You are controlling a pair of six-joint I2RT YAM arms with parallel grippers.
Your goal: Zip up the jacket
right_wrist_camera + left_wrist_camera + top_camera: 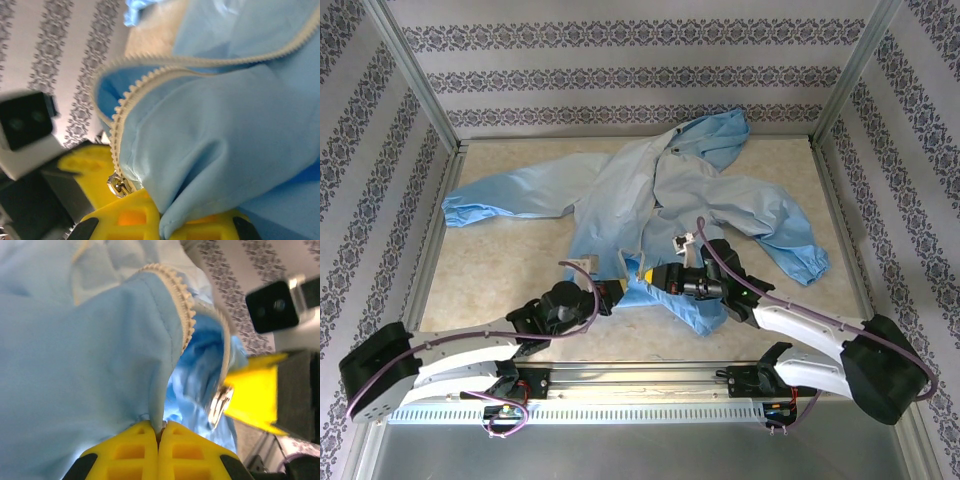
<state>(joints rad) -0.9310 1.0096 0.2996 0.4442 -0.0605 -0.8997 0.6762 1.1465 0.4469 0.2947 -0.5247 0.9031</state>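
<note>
The light-blue jacket [630, 190] lies spread on the table, hood at the back and sleeves out to both sides. Both grippers meet at its near hem. My left gripper [617, 290] is shut, pinching a fold of the jacket's front edge [155, 405] between its yellow fingers [135, 450], just below the pale zipper teeth [184, 315]. My right gripper [646, 274] faces it, shut on jacket cloth [210, 150] bunched over its fingers [125, 215]. The metal zipper slider [118, 185] hangs at the foot of the tooth strip [119, 120], beside the right gripper's finger. In the left wrist view the slider [220, 405] shines next to the right gripper's yellow finger [255, 390].
Patterned walls and aluminium posts [415, 75] enclose the beige table [500, 270]. A metal rail [640, 385] runs along the near edge between the arm bases. The left sleeve [500, 205] reaches far left; the right sleeve's cuff [808, 265] lies at right.
</note>
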